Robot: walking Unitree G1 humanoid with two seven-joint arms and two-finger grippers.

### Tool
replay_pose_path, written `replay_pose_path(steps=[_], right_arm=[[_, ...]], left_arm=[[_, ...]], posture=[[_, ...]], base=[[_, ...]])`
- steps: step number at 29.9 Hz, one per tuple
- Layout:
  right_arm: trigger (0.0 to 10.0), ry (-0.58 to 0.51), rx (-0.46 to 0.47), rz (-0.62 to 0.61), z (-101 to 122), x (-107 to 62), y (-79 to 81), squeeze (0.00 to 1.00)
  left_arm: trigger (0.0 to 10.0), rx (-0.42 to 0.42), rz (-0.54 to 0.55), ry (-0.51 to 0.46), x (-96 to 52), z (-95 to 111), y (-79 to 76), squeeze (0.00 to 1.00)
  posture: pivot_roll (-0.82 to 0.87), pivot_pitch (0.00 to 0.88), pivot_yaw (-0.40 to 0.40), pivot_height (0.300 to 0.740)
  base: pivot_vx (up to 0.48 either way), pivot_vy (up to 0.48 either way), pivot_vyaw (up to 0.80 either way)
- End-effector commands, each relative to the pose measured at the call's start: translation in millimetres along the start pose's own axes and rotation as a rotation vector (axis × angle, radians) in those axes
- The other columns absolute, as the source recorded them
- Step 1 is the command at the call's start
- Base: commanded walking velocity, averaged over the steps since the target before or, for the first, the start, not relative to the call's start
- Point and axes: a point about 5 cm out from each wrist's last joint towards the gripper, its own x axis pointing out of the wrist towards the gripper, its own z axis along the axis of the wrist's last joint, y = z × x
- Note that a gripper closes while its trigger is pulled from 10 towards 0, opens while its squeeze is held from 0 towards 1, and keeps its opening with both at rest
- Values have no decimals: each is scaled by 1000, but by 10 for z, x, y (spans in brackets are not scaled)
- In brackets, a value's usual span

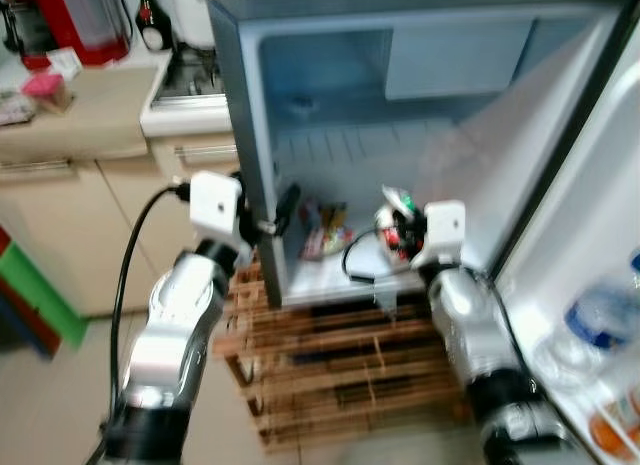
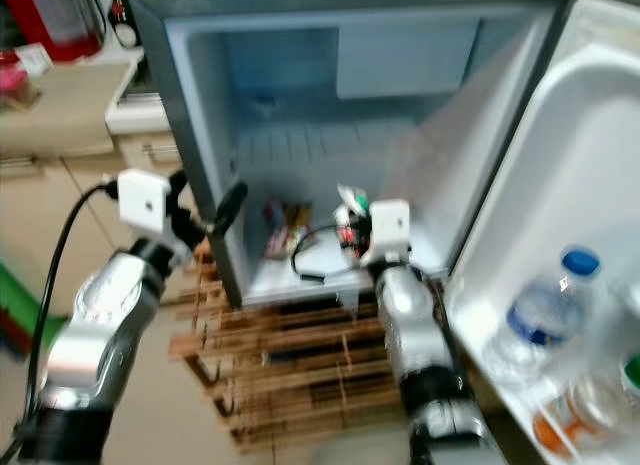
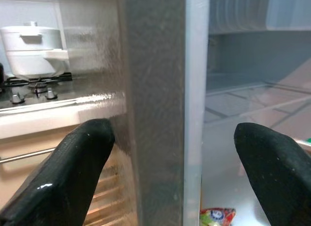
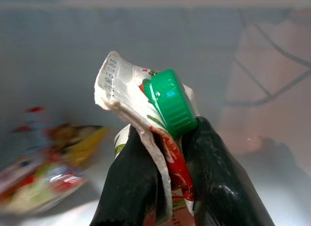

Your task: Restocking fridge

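Observation:
A small fridge (image 1: 245, 135) stands open on a wooden rack. My right gripper (image 1: 398, 225) reaches onto its bottom shelf, shut on a white and red pouch (image 4: 121, 87) with a green screw cap (image 4: 170, 107). The pouch is held upright above the shelf, pinched between both black fingers (image 4: 131, 182). A few colourful snack packets (image 1: 325, 230) lie on the shelf to its left. My left gripper (image 1: 270, 217) is open at the fridge's left wall (image 3: 155, 90), one finger outside it and one inside.
The fridge door (image 1: 590, 215) hangs open on the right, with bottles (image 1: 600, 320) in its lower pocket. The slatted wooden rack (image 1: 340, 365) juts out under the fridge. To the left are cabinets, a counter with a red appliance (image 1: 80, 20), and a stove with a white pot (image 3: 31, 48).

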Motion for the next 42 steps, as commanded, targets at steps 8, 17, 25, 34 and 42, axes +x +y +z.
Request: replay_pose_path(steps=[8,17,25,34,42], right_arm=[[10000,35,26,3,21,149,190,0],[10000,69,13,-60,-57,183,246,0],[10000,14,-6,-101,-21,173,238,0],[10000,4,-83,-191,17,217,224,0],[10000,34,-116,-244,9,236,140,0]], left_arm=[[10000,-4,-259,-47,-114,274,-278,0],[10000,27,-563,261,-715,134,-227,0],[10000,4,-626,331,-890,157,-261,0],[10000,-34,-614,321,-940,226,-329,0],[10000,-47,-554,325,-966,276,-271,0]], posture=[[-6,0,10,740],[61,0,16,740],[72,0,33,740],[95,44,50,740],[125,70,70,740]], base=[[0,0,0],[0,0,0],[0,0,0],[0,0,0],[0,0,0]])
